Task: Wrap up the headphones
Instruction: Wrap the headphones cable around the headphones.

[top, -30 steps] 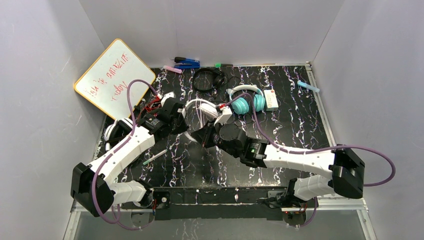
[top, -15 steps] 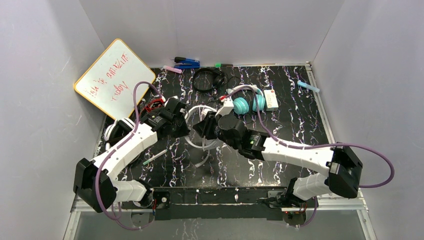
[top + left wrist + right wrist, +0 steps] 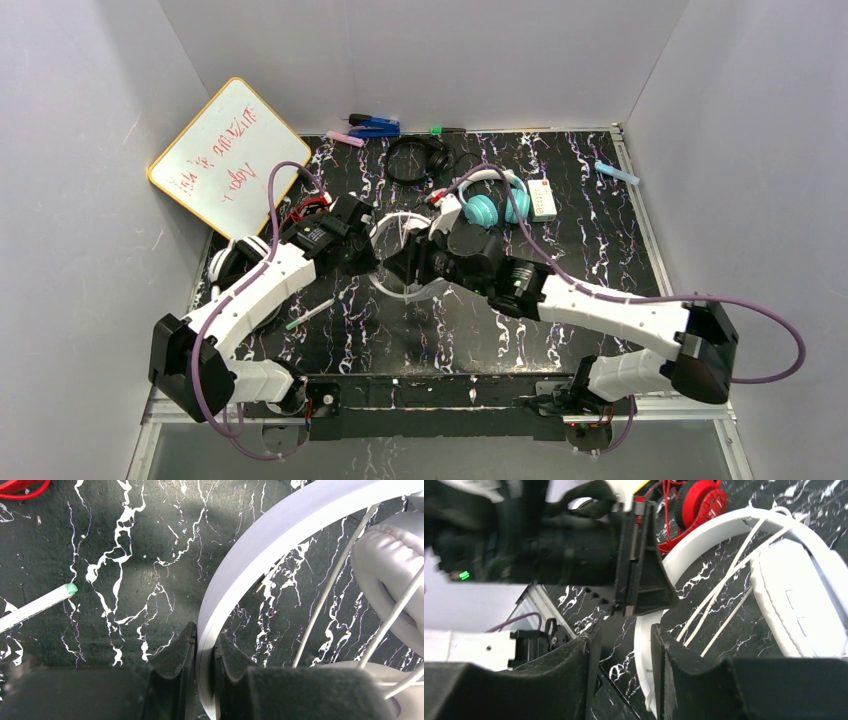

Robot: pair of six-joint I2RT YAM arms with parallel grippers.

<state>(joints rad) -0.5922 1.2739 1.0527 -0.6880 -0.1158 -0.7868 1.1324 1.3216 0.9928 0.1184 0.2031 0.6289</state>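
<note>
2 white-and-black arms point(image 3: 265, 290), purple cables point(image 3: 290, 164)

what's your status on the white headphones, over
Left gripper shut on white headphones, at the band. Right gripper open, fingers clear of the same band. Cord strung loose across the band's span. Red headphones close behind.

White headphones point(image 3: 240, 562): smooth matt plastic band, soft padded cup. Table point(image 3: 125, 545): black marbled, slight sheen.
</note>
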